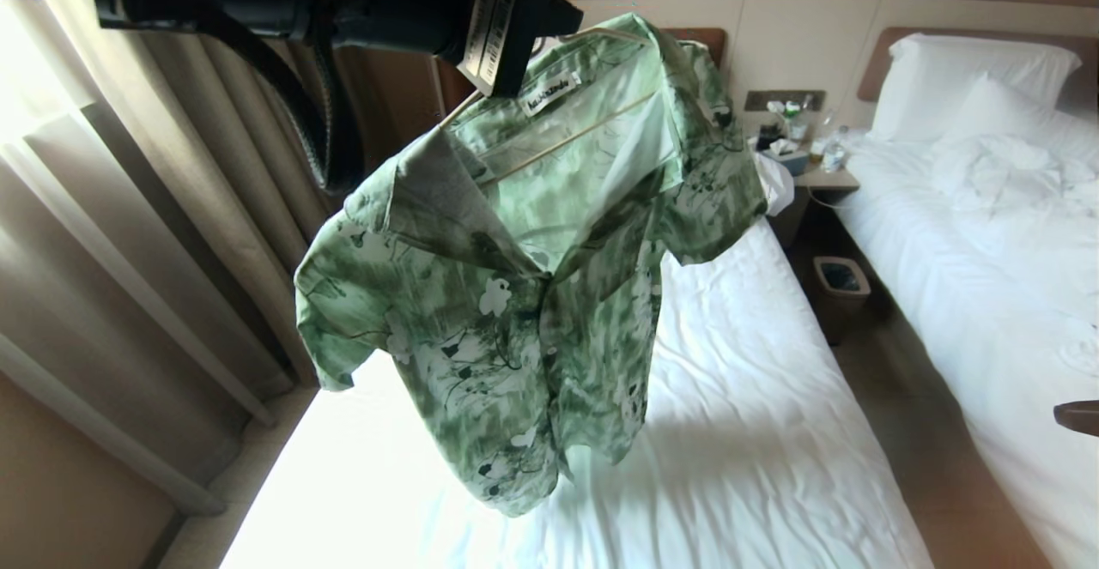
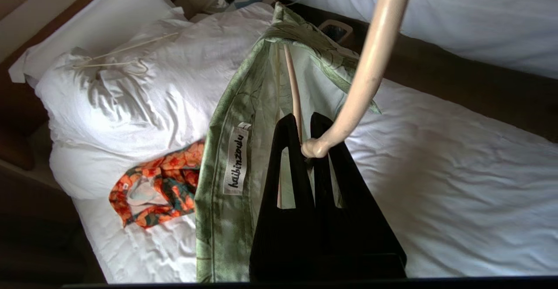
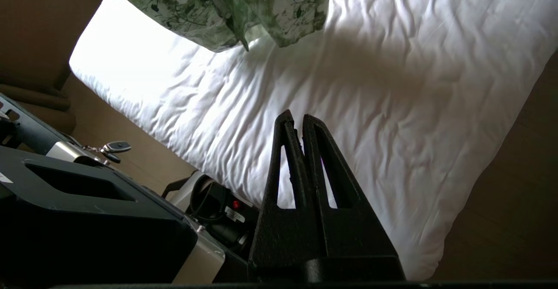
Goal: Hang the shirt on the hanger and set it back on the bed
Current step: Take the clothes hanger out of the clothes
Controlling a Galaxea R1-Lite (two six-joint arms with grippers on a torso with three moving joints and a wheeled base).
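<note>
Shirt (image 1: 515,294), a green streaky short-sleeved button-up with white flowers, drapes from the thin cream-white wire hanger (image 2: 370,62), hem clear of the wide white-sheeted bed (image 1: 747,432) below. The left gripper (image 2: 305,125) has its fingers closed on the hanger's neck just beneath the curved hook, which lets the garment hang high enough to be carried over the mattress. The right gripper (image 3: 296,121), fingers shut on nothing, waits well above the bed. Lowering the hung shirt onto the sheet appears to be what remains.
</note>
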